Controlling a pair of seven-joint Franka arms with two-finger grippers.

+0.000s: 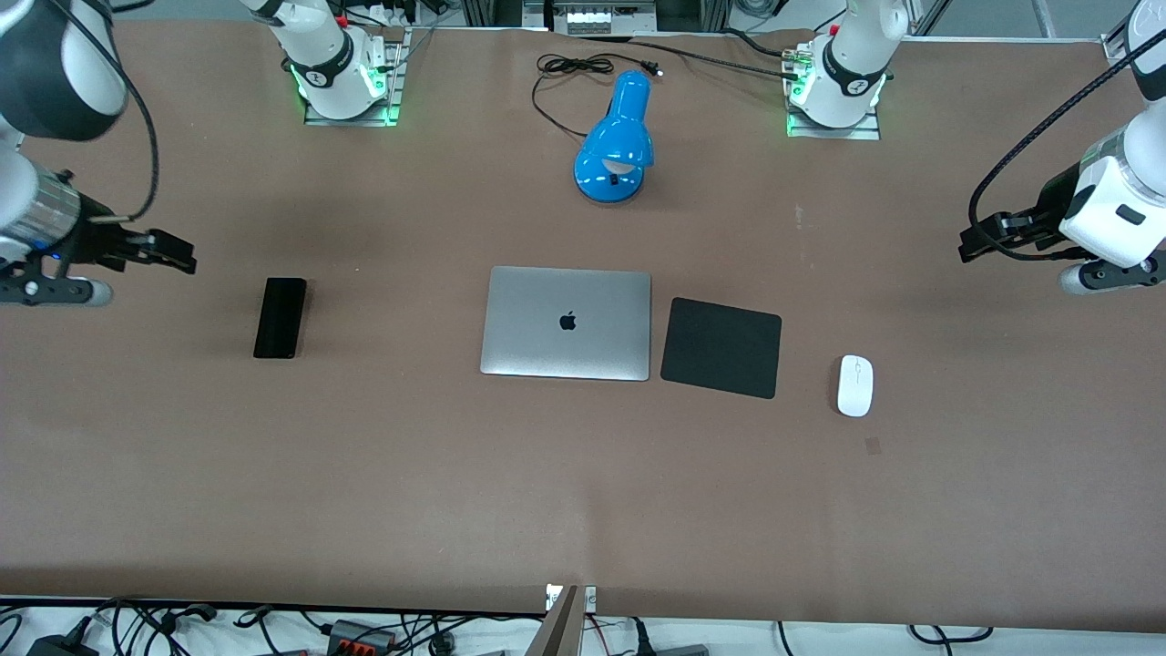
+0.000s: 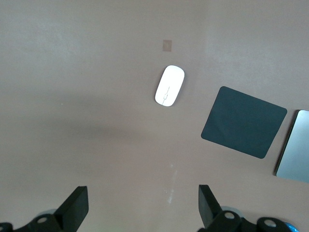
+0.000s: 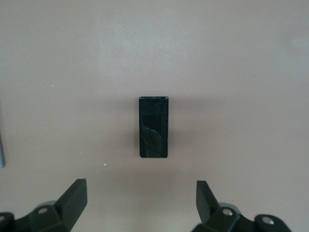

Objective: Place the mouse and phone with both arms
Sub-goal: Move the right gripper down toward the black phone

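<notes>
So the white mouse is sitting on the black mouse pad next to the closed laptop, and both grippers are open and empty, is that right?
Not quite. The mouse lies on the bare table beside the mouse pad, toward the left arm's end, not on it; the front view shows a gap between them. The rest holds: the pad is next to the closed laptop, and the left gripper and right gripper are open and empty.

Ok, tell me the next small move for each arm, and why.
Probably lower both open end effectors: the left end effector over bare table toward the mouse, the right end effector toward the phone. Both things lie untouched on the table, neither gripped.
</notes>
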